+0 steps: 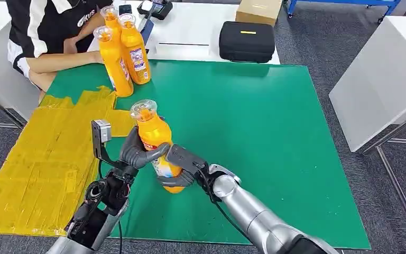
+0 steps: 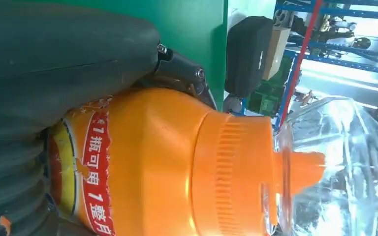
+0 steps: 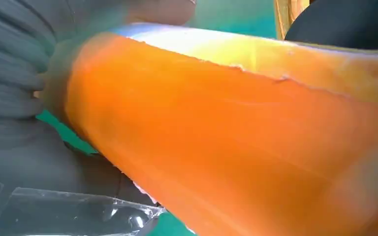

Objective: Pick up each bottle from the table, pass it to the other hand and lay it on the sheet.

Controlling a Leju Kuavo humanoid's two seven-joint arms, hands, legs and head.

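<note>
A: Where is the orange bottle (image 1: pixel 156 145)?
B: Upright between both hands, above the green worktop (image 1: pixel 275 137). The left hand (image 1: pixel 137 151) wraps its upper body, thumb across the front; the right hand (image 1: pixel 182 166) grips low down, fingers curled around its side.

A: Anything hidden?
B: The label is mostly covered by fingers, but the base shows just below the right hand, though I cannot tell whether it touches the worktop. The right wrist view is a blur of orange.

A: And the sheet?
B: The yellow sheet (image 1: pixel 37 159) lies to the left of the left hand. Three more bottles (image 1: pixel 121 53) stand well ahead of it, by a seated person (image 1: pixel 47 32) cut off at the frame's edge.
</note>
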